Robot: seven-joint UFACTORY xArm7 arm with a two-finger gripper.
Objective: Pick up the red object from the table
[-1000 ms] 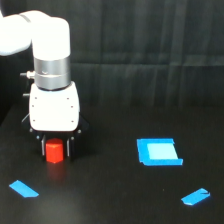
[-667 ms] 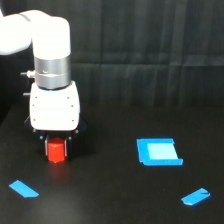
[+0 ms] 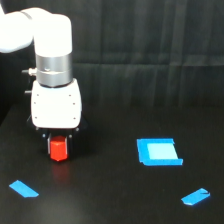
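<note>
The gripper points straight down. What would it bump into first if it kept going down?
The gripper is around the red object, and the black table lies right underneath. So probably the table, though depth is unclear.

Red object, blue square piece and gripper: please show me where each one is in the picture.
red object (image 3: 58, 149): exterior view, on its front face.
blue square piece (image 3: 158, 151): exterior view, on its pale centre.
gripper (image 3: 58, 145): exterior view, between its fingertips, around the block.
</note>
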